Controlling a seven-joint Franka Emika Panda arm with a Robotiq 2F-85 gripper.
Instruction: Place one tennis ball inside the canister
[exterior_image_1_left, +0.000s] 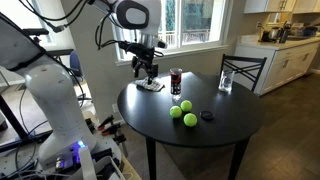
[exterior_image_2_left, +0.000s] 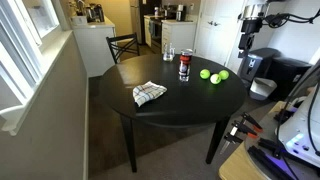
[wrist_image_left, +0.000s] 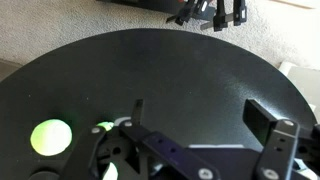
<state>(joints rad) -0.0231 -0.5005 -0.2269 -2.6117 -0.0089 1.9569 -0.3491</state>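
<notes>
Black and round, a dining table (exterior_image_1_left: 215, 135) fills both exterior views. At far left stands the white Franka arm (exterior_image_1_left: 60, 90). Its gripper (exterior_image_1_left: 147, 70) hangs with fingers spread wide and nothing between them. The wrist view shows the same open, empty gripper (wrist_image_left: 200, 106) looking across the tabletop. A patterned cloth (exterior_image_1_left: 150, 87) lies crumpled near the rim, seemingly under the gripper, though in an exterior view the arm (exterior_image_2_left: 255, 25) stands clear of the table's edge. Next comes the upright canister (exterior_image_1_left: 176, 80), clear with a dark and red label, apart from the cloth; what it holds cannot be told. Three tennis balls (exterior_image_1_left: 185, 104) lie clustered on the tabletop near the canister's foot. A small black disc (exterior_image_1_left: 207, 115) sits just beside them. A clear drinking glass (exterior_image_1_left: 226, 80) stands near the far rim, with a dark wooden chair (exterior_image_1_left: 243, 68) behind it.
</notes>
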